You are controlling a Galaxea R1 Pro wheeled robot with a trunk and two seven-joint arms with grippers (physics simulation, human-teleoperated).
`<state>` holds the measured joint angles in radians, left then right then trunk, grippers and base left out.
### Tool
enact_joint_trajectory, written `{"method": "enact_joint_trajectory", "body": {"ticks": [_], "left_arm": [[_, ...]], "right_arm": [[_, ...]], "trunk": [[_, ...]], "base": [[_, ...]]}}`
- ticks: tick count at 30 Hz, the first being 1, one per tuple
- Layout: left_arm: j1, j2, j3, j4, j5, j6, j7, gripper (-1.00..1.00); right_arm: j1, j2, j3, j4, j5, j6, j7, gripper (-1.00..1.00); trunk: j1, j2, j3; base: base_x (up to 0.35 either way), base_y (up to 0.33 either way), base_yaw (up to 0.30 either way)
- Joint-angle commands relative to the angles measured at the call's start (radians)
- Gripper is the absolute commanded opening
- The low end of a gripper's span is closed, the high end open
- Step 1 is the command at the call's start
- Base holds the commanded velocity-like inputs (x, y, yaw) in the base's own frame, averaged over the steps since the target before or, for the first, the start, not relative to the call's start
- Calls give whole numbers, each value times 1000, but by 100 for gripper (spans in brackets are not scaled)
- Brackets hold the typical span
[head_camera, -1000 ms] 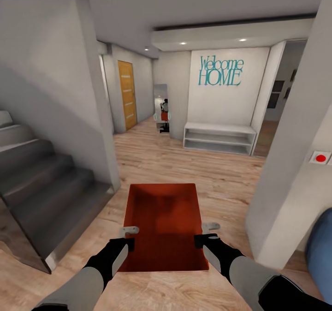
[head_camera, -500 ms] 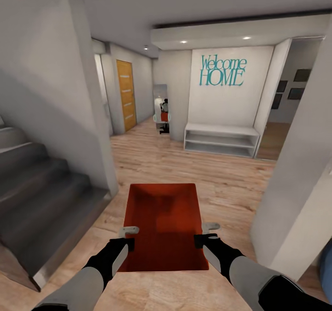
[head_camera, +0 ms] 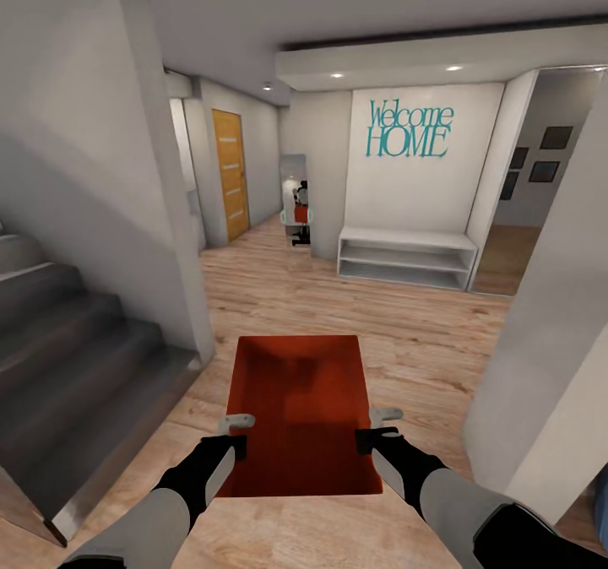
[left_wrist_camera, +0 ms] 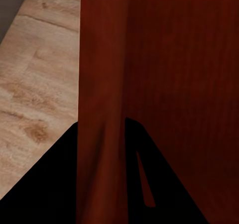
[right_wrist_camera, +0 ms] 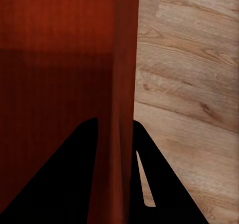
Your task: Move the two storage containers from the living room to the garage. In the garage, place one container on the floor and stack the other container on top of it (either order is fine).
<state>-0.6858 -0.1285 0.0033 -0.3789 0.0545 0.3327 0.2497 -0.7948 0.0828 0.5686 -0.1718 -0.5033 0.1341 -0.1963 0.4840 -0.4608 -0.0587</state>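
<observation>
One red-orange storage container point(head_camera: 300, 400) hangs open side up in front of me, above the light wood-plank floor point(head_camera: 405, 333). My left gripper point(head_camera: 239, 432) is shut on its left wall near the closest corner. My right gripper point(head_camera: 376, 428) is shut on the right wall opposite. In the left wrist view the container wall point(left_wrist_camera: 164, 59) runs between the dark fingers of that gripper point(left_wrist_camera: 102, 129). The right wrist view shows the same for the other wall point(right_wrist_camera: 55, 59) and gripper point(right_wrist_camera: 114, 127). The second container, the garage and its concrete floor are out of view.
Grey stairs point(head_camera: 76, 341) and a wall corner point(head_camera: 181, 240) stand close on the left, a white wall point(head_camera: 549, 341) close on the right. Ahead are a honey-wood door point(head_camera: 230, 172), a mirror point(head_camera: 294, 197) and a white low shelf point(head_camera: 405, 257) under "Welcome HOME" lettering.
The whole picture has shifted: the camera has moved on into the hallway, so stairs and right wall slid outward and the blue sofa almost left the picture. Container and grippers keep their hold.
</observation>
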Motion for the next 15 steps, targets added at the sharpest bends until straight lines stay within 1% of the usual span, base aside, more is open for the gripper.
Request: {"method": "enact_joint_trajectory", "body": {"ticks": [1, 3, 6, 15], "left_arm": [[0, 21, 1, 1, 8, 7, 8, -100], [0, 21, 1, 1, 8, 7, 8, -100], [0, 21, 0, 1, 8, 6, 7, -100], [0, 21, 1, 2, 8, 6, 6, -100]], "right_arm": [[-2, -7, -3, -5, 12, -24, -6, -100], [-1, -8, -3, -5, 12, -24, -6, -100], [-1, -8, -3, -5, 12, -24, -6, -100], [-1, -8, -3, -5, 12, -24, -6, -100]], "trunk": [[1, -2, -2], [1, -2, -2], [1, -2, -2], [1, -2, -2]], "base": [[0, 0, 0], [53, 0, 0], [191, 0, 0], [308, 0, 0]]}}
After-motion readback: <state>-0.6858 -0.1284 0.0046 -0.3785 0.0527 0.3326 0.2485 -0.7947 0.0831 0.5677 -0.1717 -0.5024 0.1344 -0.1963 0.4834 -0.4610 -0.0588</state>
